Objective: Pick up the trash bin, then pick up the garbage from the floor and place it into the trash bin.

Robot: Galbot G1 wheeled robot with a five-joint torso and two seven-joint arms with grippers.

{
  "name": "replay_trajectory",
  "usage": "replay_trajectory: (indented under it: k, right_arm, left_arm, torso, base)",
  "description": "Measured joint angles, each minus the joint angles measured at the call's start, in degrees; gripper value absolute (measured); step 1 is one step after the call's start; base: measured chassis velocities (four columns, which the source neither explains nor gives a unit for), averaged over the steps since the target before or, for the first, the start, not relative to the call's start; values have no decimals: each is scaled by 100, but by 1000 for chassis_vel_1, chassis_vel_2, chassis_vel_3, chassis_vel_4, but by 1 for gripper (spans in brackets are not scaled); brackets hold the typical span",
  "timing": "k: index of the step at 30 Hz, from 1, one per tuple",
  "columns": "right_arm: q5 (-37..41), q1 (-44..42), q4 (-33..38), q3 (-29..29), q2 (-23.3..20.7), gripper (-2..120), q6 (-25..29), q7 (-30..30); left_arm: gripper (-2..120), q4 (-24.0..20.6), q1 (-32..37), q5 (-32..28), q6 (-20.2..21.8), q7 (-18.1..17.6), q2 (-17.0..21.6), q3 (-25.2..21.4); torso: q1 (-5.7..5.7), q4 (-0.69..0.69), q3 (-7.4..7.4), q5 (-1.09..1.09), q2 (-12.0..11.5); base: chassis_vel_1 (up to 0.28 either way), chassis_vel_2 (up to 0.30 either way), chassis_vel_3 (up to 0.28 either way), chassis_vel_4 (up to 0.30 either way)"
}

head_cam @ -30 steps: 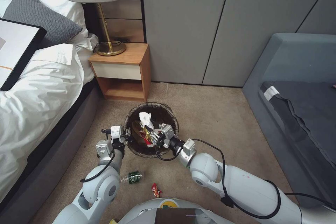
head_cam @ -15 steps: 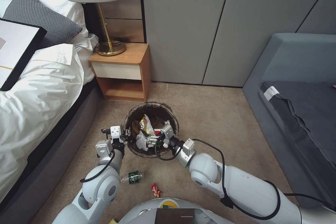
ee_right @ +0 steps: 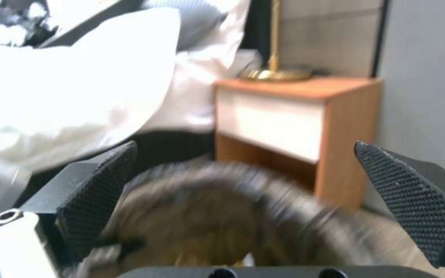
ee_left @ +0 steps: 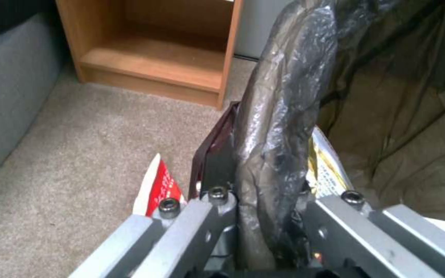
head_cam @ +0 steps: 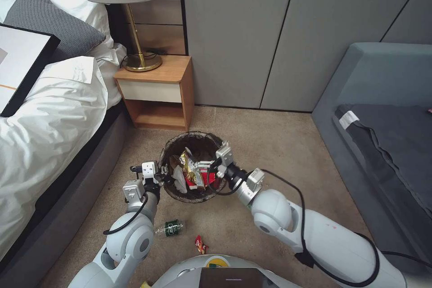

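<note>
**Left gripper clamped on the bin rim, right gripper wide open over it**

Head view: the trash bin (head_cam: 194, 166) sits on the carpet (head_cam: 279, 153) at lower centre of the frame, below the nightstand (head_cam: 157, 92). The left gripper (head_cam: 163, 174) is at the bin's left rim, pinching it. The right gripper (head_cam: 215, 168) is at the bin's right rim. Inside the bin there's a yellow snack bag (head_cam: 191, 172), a white tissue wad (head_cam: 179, 179) and something red. On the carpet, lower down in the frame, lie a green-labelled bottle (head_cam: 170, 228) and a tiny red wrapper (head_cam: 200, 244).

Left wrist view: here you actually see the grip. The rim's dark bag liner (ee_left: 279, 127) is squeezed between the closed-down fingers (ee_left: 217, 154), running up the middle of the frame. A red-and-white wrapper pokes out at lower left.

Right wrist view: blurry, but the two mesh pads (ee_right: 99, 193) stand far apart at the left and right edges, holding nothing, with the bin's brown opening at bottom centre between them.
</note>
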Motion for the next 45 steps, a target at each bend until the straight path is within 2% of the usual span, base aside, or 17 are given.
replay_trajectory:
  k: [1, 4, 5, 7, 8, 11, 12, 15, 19, 20, 23, 33, 35, 41, 45]
  right_arm:
    - [0, 0, 0, 0, 0, 100, 0, 0]
    - [46, -220, 325, 596, -70, 100, -50, 37]
    - [46, -220, 325, 596, -70, 100, -50, 37]
    - [51, -454, 549, 1049, -118, 100, -105, 179]
    - [51, -454, 549, 1049, -118, 100, -105, 179]
    - [-63, -890, 729, 1727, -145, 100, -224, 321]
    - [-63, -890, 729, 1727, -145, 100, -224, 321]
    - [-215, -1352, 803, 2429, -27, 100, -394, 498]
    - [-290, -1586, 828, 2764, 76, 100, -480, 559]
    - [-420, -1923, 846, 3167, 183, 100, -543, 581]
    - [-725, -2523, 851, 3690, 379, 100, -552, 557]
    - [-1525, -3482, 826, 4315, 866, 100, -404, 259]
    - [-1743, -3698, 795, 4423, 1112, 100, -344, 179]
    - [-2105, -3990, 659, 4453, 1606, 100, -95, 2]
    - [-2088, -4005, 621, 4436, 1675, 100, 10, -131]
  left_arm:
    - [4, 0, 0, 0, 0, 0, 0, 0]
    - [4, 25, -4, 20, -5, 1, -17, 25]
    - [4, 25, -4, 20, -5, 1, -17, 25]
    - [4, 28, -3, 36, -10, 1, -39, 30]
    - [4, 28, -3, 36, -10, 1, -39, 30]
    - [4, 26, 26, 59, -20, 3, -50, 31]
    - [4, 26, 26, 59, -20, 3, -50, 31]
    - [4, 23, 71, 117, -42, 13, -53, 7]
    - [4, 19, 97, 142, -55, 13, -61, -6]
    - [4, 11, 122, 164, -63, 16, -65, -10]
    - [4, 13, 141, 227, -91, 22, -66, -24]
    - [4, 80, 143, 332, -131, 28, -82, -5]
    - [4, 102, 143, 361, -143, 28, -93, -3]
    - [4, 142, 147, 458, -171, 34, -122, 0]
    - [4, 166, 143, 477, -172, 36, -143, 0]
  torso:
    - [0, 0, 0, 0, 0]
    - [0, 0, 0, 0, 0]
    - [0, 0, 0, 0, 0]
    - [0, 1, 0, 1, 0]
    - [0, 1, 0, 1, 0]
    - [0, -1, 0, 1, 0]
    - [0, -1, 0, 1, 0]
    - [0, 0, 0, 1, 0]
    - [0, 1, 0, 1, 0]
    - [0, 1, 0, 1, 0]
    - [0, -1, 0, 1, 0]
    - [0, -1, 0, 0, 0]
    - [0, 0, 0, -1, 0]
    - [0, 0, 0, -1, 0]
    - [0, 0, 0, -1, 0]
  base:
    - [0, 0, 0, 0]
    - [0, 0, 0, 0]
    - [0, 0, 0, 0]
    - [0, 0, 0, 0]
    - [0, 0, 0, 0]
    - [0, 0, 0, 0]
    - [0, 0, 0, 0]
    - [0, 0, 0, 0]
    - [0, 0, 0, 0]
    - [0, 0, 0, 0]
    - [0, 0, 0, 0]
    - [0, 0, 0, 0]
    - [0, 0, 0, 0]
    - [0, 0, 0, 0]
    - [0, 0, 0, 0]
